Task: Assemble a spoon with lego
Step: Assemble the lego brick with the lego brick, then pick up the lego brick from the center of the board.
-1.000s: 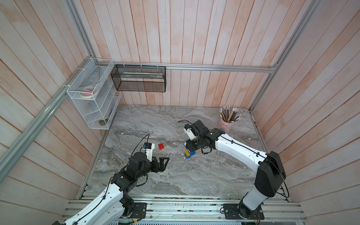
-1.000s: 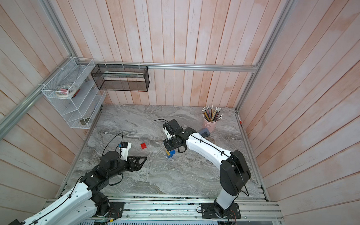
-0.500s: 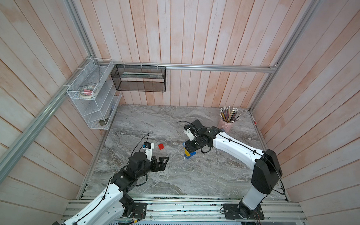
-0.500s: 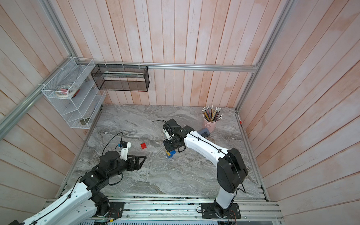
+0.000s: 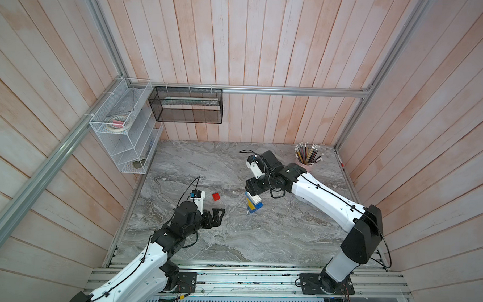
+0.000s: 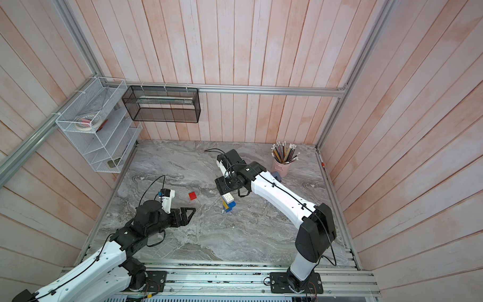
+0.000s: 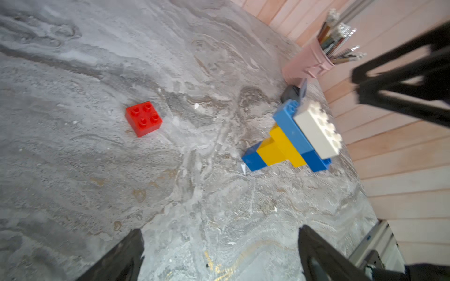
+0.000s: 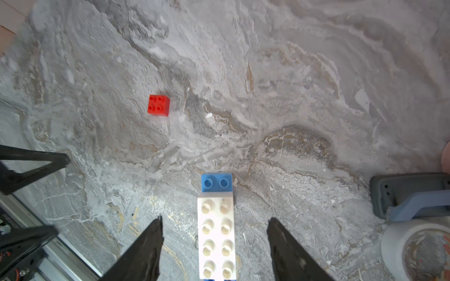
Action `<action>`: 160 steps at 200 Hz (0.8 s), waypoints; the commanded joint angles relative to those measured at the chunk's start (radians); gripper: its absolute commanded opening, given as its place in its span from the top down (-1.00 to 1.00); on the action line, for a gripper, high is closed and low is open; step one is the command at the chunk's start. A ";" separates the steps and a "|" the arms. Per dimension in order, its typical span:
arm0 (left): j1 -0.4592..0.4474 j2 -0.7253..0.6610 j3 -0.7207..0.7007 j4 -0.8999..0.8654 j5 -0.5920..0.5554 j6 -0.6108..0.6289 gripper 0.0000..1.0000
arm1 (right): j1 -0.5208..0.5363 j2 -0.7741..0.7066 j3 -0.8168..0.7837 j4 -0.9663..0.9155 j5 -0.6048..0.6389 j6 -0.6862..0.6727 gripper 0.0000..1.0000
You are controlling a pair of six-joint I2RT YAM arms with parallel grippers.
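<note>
Just below centre in both top views, the unfinished spoon stands on the table: blue-and-yellow stem, blue and white head. The red brick, left of it, is judged yet to be added. The right gripper is seen parted, the white brick between its jaws untouched; the left gripper is spread wide, empty. The stem is hidden in the right wrist view.

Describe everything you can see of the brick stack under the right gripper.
The brick stack is glossy plastic and stands on end on the marble table: a narrow blue-and-yellow lower part widens to a long blue brick, capped by a white eight-stud brick. The white brick sits mid-way, leaving blue studs bare at both ends. The right gripper straddles the top, jaws open and clear of it on both sides. Nothing else touches it.
</note>
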 commanded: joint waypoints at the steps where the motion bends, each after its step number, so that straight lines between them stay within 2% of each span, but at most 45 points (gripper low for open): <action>1: 0.100 0.051 0.002 0.041 0.075 -0.064 -0.99 | 0.010 0.005 0.101 -0.018 -0.006 -0.008 -0.40; 38: 0.264 0.082 -0.008 0.052 0.074 -0.108 -1.00 | 0.078 0.225 0.346 -0.085 -0.015 0.020 -0.40; 73: 0.390 -0.001 -0.048 0.016 0.028 -0.120 -1.00 | 0.113 0.435 0.526 -0.115 -0.049 0.030 -0.39; 90: 0.404 -0.056 -0.054 -0.021 -0.006 -0.103 -1.00 | 0.120 0.532 0.617 -0.136 -0.058 0.026 -0.39; 128: 0.404 -0.157 -0.062 -0.058 -0.001 -0.067 -1.00 | 0.127 0.733 0.810 -0.193 -0.083 0.027 -0.38; 160: 0.404 -0.201 -0.068 -0.056 0.035 -0.059 -1.00 | 0.130 0.814 0.834 -0.178 -0.072 0.050 -0.35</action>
